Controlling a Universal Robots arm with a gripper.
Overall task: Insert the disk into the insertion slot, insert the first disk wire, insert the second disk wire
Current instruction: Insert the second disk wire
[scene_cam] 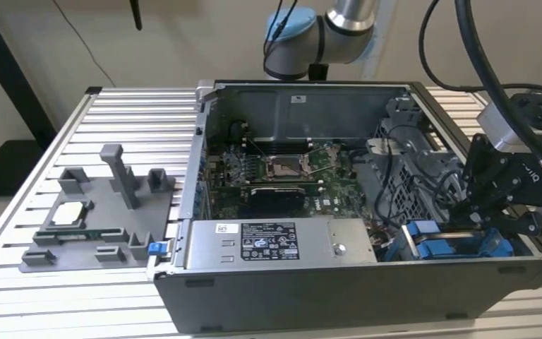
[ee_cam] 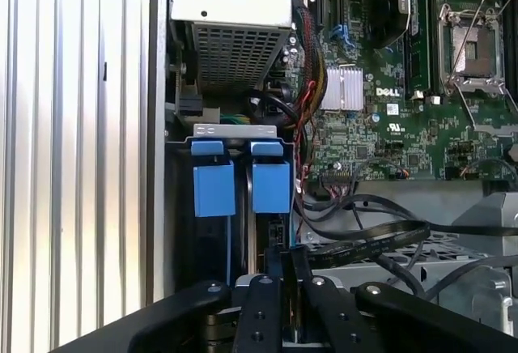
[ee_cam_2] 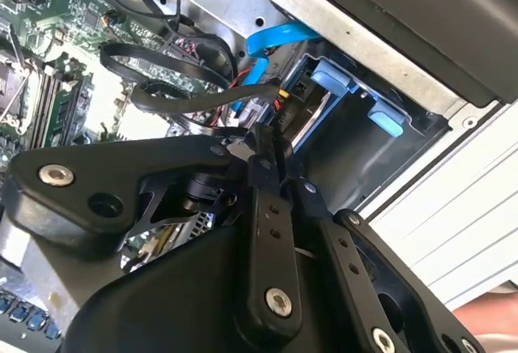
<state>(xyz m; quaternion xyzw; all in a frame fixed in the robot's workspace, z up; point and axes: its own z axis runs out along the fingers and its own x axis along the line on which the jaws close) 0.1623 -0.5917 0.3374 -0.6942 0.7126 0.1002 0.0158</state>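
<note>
In the exterior view we saw an open computer case (scene_cam: 346, 282) lying on a slatted metal table (scene_cam: 26, 296), with the motherboard (scene_cam: 281, 169) exposed in its middle and the silver labelled power-supply box (scene_cam: 271, 244) along its near wall. The gripper (scene_cam: 468, 212) reached down into the case's corner at the exterior view's right, its black fingers (scene_cam: 467, 203) brought close together just above the insertion slot (scene_cam: 445, 247) with its blue plastic latches. A grey fixture tray (scene_cam: 101, 219) with small parts sat on the table at the exterior view's left, well apart from the case. In the second wrist view we looked past the gripper (ee_cam_2: 271, 146), whose fingers (ee_cam_2: 267, 207) were pinched nearly together on a small dark connector (ee_cam_2: 279, 122) at the end of a black wire (ee_cam_2: 178, 98); the connector stood right at the edge of the disk (ee_cam_2: 312, 110), which sat down in the insertion slot (ee_cam_2: 380, 138), and a blue cable (ee_cam_2: 271, 41) curved just beside it. In the first wrist view the gripper (ee_cam: 290, 284) showed the same narrow gap, its tips over the insertion slot (ee_cam: 235, 138) beneath the two blue latches (ee_cam: 243, 183), with black wires (ee_cam: 364, 236) running off beside it; we could not make out the disk's label there.
</note>
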